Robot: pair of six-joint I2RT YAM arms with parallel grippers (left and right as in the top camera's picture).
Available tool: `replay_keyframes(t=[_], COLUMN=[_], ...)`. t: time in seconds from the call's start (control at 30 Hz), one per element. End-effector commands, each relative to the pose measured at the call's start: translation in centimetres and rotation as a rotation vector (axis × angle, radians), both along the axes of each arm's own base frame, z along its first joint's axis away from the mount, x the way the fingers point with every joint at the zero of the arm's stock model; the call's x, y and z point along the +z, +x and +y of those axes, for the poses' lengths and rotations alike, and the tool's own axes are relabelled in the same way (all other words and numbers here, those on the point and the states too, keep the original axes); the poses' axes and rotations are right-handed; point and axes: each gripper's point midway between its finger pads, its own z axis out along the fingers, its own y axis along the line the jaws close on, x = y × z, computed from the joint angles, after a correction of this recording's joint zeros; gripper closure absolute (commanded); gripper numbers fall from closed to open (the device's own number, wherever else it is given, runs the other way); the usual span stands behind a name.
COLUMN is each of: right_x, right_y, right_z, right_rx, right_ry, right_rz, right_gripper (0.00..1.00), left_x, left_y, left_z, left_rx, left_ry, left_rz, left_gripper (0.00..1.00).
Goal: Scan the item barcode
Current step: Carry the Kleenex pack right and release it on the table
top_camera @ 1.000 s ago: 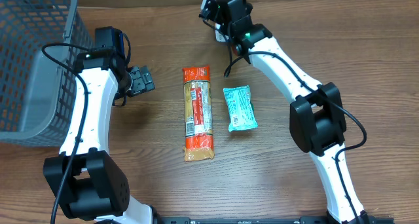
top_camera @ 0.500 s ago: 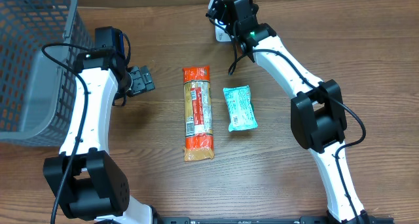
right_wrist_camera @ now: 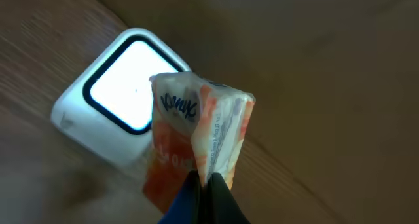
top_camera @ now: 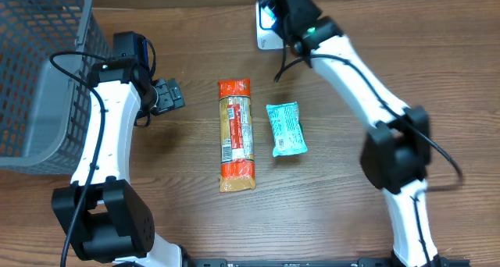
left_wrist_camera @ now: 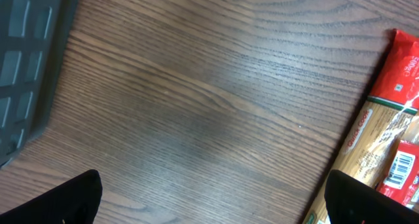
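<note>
At 9 to 10 o'clock of the overhead view, a grey mesh basket (top_camera: pixel 39 72), cut off by the top and left edges. Through its open top, only mesh walls and floor to be seen.

At 12 o'clock, a white scanner (top_camera: pixel 268 39) on the table (top_camera: pixel 328 220), half covered from above by the right gripper (top_camera: pixel 275 11). From the right wrist: jaws closed on the lower end of an orange-and-white tissue pack (right_wrist_camera: pixel 196 139), held upright just in front of the scanner's lit window. Touching it or apart, impossible to tell. No barcode to be made out on the pack's visible faces; brand lettering only. Pack itself hidden under the arm in the overhead view.

Near the centre, a long pasta packet (top_camera: pixel 236 134), and just beside it toward 3 o'clock a smaller teal packet (top_camera: pixel 286 129), the two apart.

Left gripper (top_camera: pixel 168 95) at 9 o'clock of the pasta packet, spread as wide as possible, gripping nothing. From the left wrist, only two dark fingertips (left_wrist_camera: pixel 65 201) at the bottom corners, the packet cut off at 3 o'clock, its barcode label (left_wrist_camera: pixel 399 168) partly showing.
</note>
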Motion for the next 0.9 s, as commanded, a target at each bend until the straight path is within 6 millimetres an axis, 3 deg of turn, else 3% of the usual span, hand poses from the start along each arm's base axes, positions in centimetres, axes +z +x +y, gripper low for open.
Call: replay_keyframes(t=[0.0,0.07,0.17,0.3,0.33,0.4,0.67,0.87], right_x=[11.1,11.2,9.6,5.3,2.8,0.0,-10.5,-15.0], right_y=[-3.6,-6.0,-9.3,-13.3,-15.1,-16.5,-19.8,-20.2], right_z=[-4.1,-6.9,-10.2,-13.9,-15.6,-18.0,-24.5,-25.7], right_rx=[-0.183,-0.279,-0.370,-0.439,-0.485,-0.566,-0.794,-0.822], right_ry=[0.268,0.317,0.367,0.419,0.454,0.435,0.426,0.444], right_rz=[-0.104,-0.029,0.141,0.439,0.578,0.672,0.834,0.817], right_gripper=[0.96,0.96,0.96,0.96,0.96,0.96,0.95,0.90], left_x=[0.5,0.5,0.5,0.5,0.5,0.5,0.5,0.5], left_y=[0.2,0.2,0.2,0.2,0.2,0.2,0.2,0.2], left_z=[0.3,0.3,0.3,0.3,0.3,0.3,0.3,0.3], left_rx=[-0.017,-0.017,-0.017,-0.016,-0.017,-0.017,-0.017,-0.017], left_ry=[0.016,0.016,0.016,0.016,0.016,0.016,0.016,0.016], left_rz=[-0.012,-0.012,-0.012,-0.012,-0.012,-0.012,-0.012,-0.012], left_gripper=[0.00,0.00,0.00,0.00,0.00,0.00,0.00,0.00])
